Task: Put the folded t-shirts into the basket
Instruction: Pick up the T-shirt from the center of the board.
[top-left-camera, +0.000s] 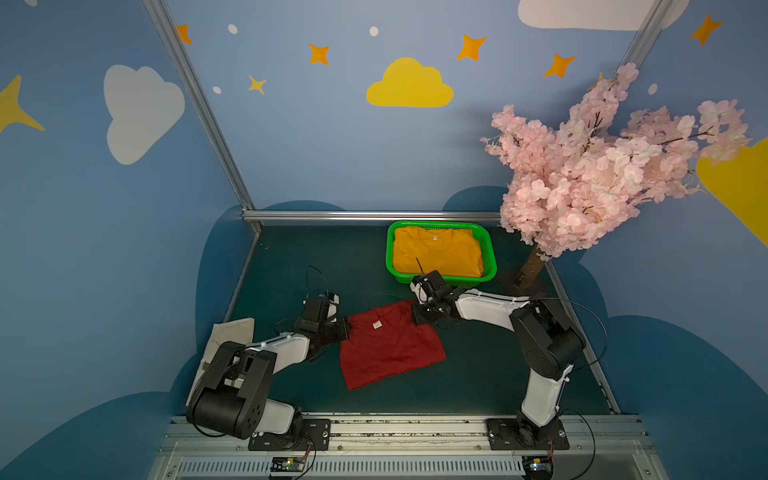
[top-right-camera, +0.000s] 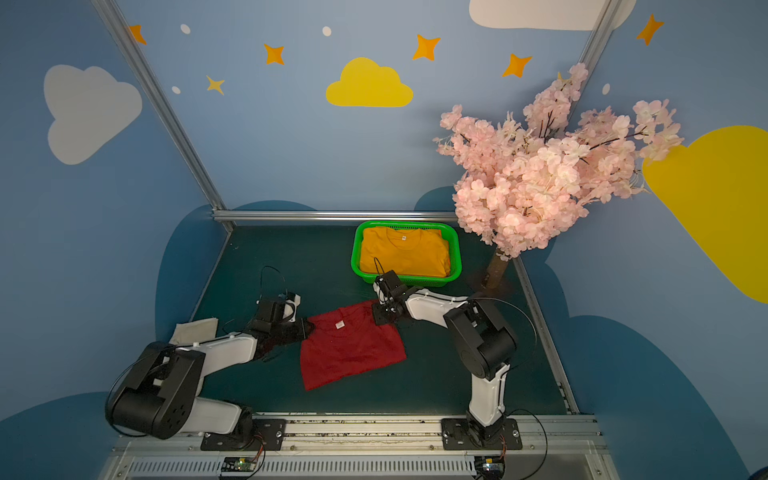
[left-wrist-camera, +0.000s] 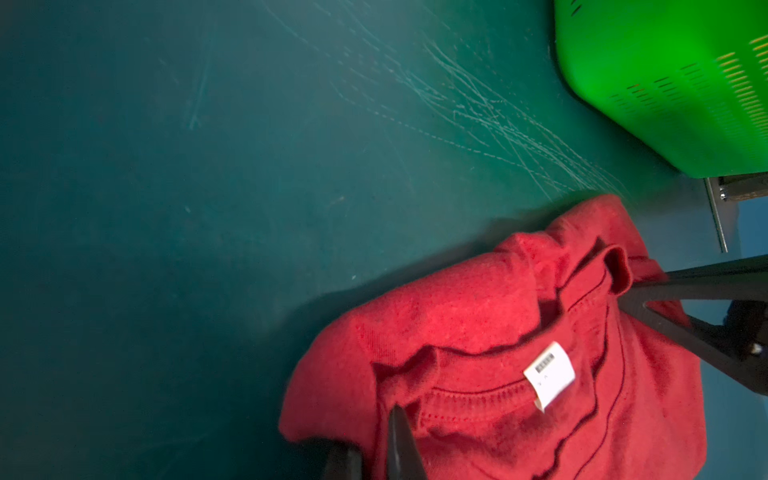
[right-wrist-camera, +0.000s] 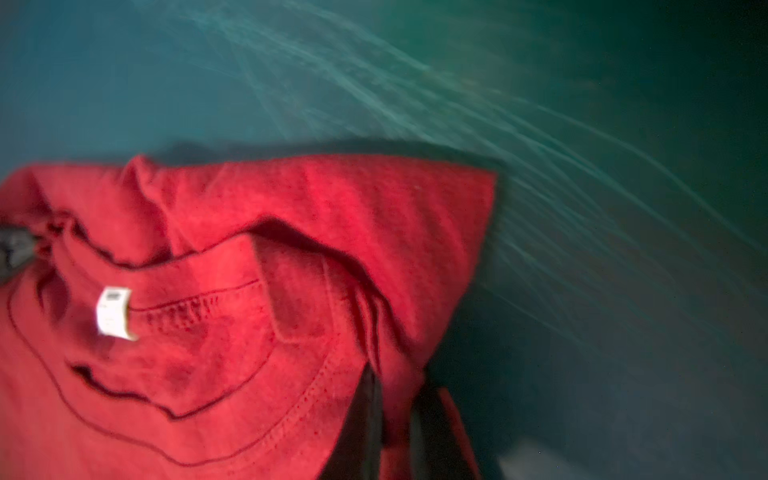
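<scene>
Items in both top views: we are logging red tee (top-left-camera: 390, 349) lying on mat (top-left-camera: 291, 270), near but outside basket (top-left-camera: 390, 249); orange tee (top-left-camera: 436, 253) is lying inside the basket. Left gripper (top-left-camera: 347, 328) and right gripper (top-left-camera: 419, 318) are each sitting at a collar-side corner of the red tee.

Left wrist: we are seeing left jaws pinching red cloth, label (left-wrist-camera: 550, 374) showing.

Right wrist, blurred: we are seeing right jaws pinching a fold of the same tee.

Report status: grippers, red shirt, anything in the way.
Both shut on red shirt: left gripper at one collar corner, right gripper at the other. Hem on mat. In basket, orange shirt on top; nothing in between.
</scene>
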